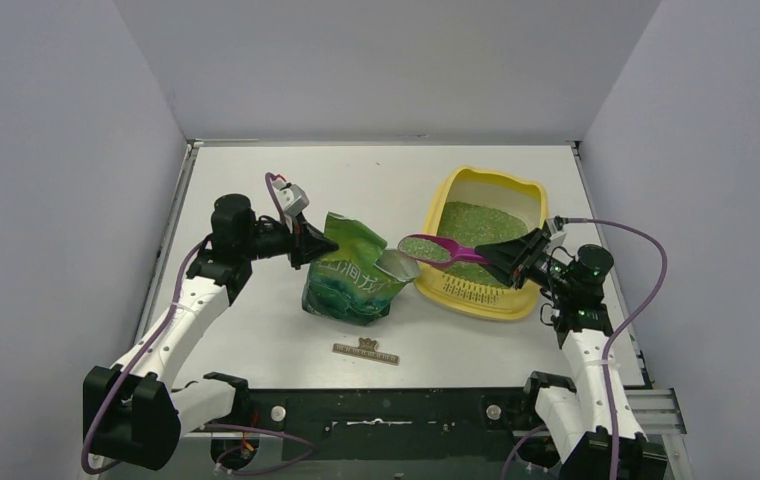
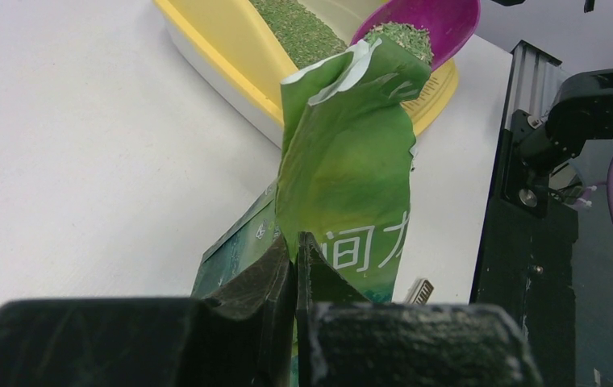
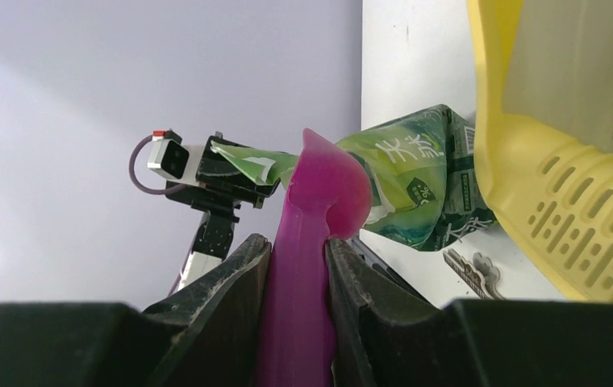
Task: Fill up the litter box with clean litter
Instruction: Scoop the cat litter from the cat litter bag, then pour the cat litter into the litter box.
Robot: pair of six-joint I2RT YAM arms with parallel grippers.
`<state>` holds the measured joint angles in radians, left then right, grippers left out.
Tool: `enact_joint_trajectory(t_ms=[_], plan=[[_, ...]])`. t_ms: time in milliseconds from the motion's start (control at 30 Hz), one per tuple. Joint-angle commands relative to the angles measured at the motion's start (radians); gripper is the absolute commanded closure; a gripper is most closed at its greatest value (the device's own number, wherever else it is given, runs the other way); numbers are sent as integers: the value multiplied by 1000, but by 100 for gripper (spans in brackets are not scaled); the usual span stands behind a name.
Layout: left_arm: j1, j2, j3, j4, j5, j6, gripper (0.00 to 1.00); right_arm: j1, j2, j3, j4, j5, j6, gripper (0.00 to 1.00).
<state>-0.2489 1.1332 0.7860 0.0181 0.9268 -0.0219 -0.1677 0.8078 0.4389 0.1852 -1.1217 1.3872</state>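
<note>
Right wrist: right gripper (image 3: 298,246), barely parted, grips scoop (image 3: 325,193)

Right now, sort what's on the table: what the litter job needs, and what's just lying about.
Job: litter box, clean litter, green bag in left gripper, magenta scoop in right gripper.
Lying about: small flat brown strip near the bag.

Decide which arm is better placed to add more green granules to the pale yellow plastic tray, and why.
Right. The right gripper holds the loaded magenta plastic scoop by the yellow tray; the left gripper pinches the glossy green bag.
</note>
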Motion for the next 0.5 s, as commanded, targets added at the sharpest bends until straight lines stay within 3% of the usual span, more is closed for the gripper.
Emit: enact_joint_trajectory(t_ms=[0, 467], plan=[[-7, -23, 17, 27, -9, 17, 100, -47, -4, 50, 77, -37, 26, 100], [-6, -30, 30, -10, -10, 54, 100, -266, 152, 106, 170, -43, 29, 100]])
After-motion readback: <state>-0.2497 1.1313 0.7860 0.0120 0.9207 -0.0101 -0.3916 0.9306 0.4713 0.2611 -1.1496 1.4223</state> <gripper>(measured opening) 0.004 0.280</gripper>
